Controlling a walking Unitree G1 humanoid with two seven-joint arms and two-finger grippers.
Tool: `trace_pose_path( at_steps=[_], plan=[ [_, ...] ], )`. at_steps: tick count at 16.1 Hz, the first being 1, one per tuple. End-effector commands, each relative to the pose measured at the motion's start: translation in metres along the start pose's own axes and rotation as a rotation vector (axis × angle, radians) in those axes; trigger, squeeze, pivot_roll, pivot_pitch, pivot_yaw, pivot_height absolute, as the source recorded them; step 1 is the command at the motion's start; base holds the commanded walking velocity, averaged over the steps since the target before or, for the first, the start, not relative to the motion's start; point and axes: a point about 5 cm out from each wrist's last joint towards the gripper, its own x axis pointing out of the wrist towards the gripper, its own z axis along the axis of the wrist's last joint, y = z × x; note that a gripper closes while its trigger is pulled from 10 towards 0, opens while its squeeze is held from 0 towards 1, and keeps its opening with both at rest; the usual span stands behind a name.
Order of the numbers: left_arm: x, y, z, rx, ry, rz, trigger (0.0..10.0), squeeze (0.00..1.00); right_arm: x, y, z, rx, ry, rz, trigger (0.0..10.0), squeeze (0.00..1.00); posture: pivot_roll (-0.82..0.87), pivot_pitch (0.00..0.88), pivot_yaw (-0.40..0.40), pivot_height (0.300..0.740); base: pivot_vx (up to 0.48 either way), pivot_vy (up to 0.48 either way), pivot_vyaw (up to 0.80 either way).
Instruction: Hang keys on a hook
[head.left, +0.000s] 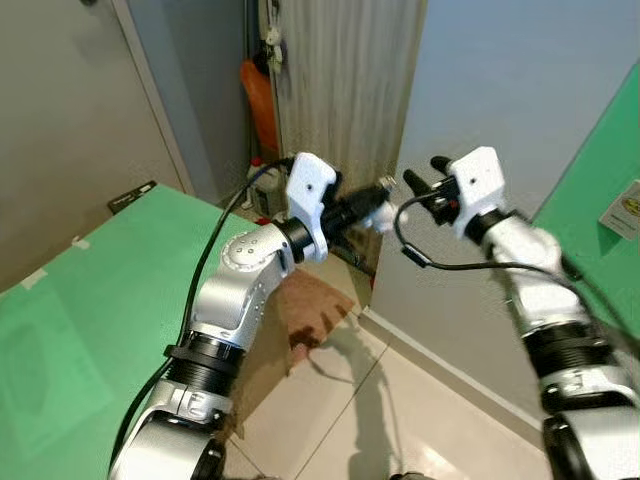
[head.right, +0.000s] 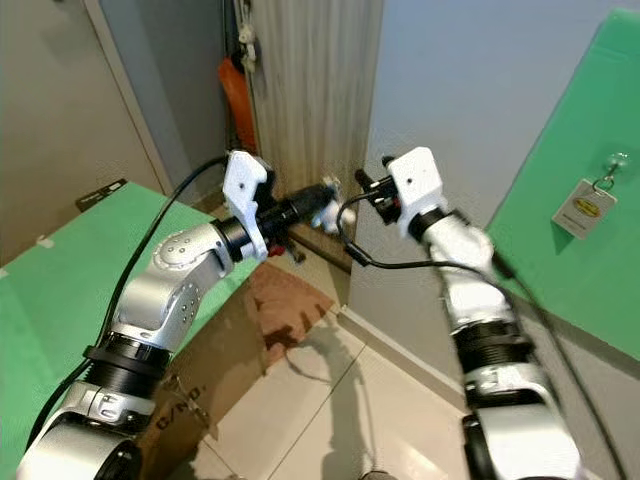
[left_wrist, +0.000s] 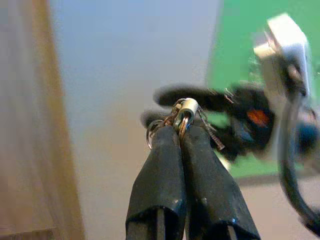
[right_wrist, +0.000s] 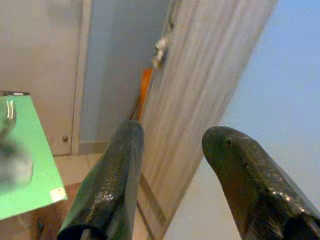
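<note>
Ahead, a ribbed panel (head.left: 345, 90) meets a pale blue wall (head.left: 500, 80) at a corner; orange object (head.left: 258, 105) tucked behind. Green boards (head.left: 90, 300) flank both sides, a tag (head.right: 583, 208) hanging on the right one, tiled floor (head.left: 380, 410) open between. Left gripper (left_wrist: 179, 131) clamped on the keys (left_wrist: 184, 114), raised mid-air. Right gripper (head.left: 424, 184), fingers apart, just beside them, possibly not touching.
</note>
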Motion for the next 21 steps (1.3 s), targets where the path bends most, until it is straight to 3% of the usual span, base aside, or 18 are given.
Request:
trace_pose_path(
  at_steps=[1, 6, 14, 21],
  plan=[
    [-0.003, 0.01, 0.004, 0.014, -0.023, 0.078, 0.0, 0.0, -0.002, 0.009, -0.008, 0.056, 0.025, 0.005, 10.0, 0.0, -0.07, 0.0, 0.069, 0.74, 0.0, 0.0, -0.56],
    [-0.003, -0.002, -0.005, 0.012, -0.022, 0.075, 0.0, 0.0, -0.004, 0.039, -0.024, 0.138, 0.05, -0.004, 10.0, 0.0, -0.07, 0.0, 0.07, 0.74, 0.0, 0.0, -0.52],
    [-0.001, -0.007, -0.003, 0.059, -0.033, 0.04, 0.0, 0.0, -0.003, 0.043, -0.025, 0.151, 0.051, -0.017, 10.0, 0.0, -0.07, 0.0, 0.069, 0.74, 0.0, 0.0, -0.53],
    [-0.002, -0.007, -0.003, 0.093, -0.033, 0.009, 0.0, 0.0, -0.003, 0.048, -0.027, 0.149, 0.057, -0.017, 10.0, 0.0, -0.06, 0.0, 0.076, 0.74, 0.284, -0.384, -0.53]
  ],
)
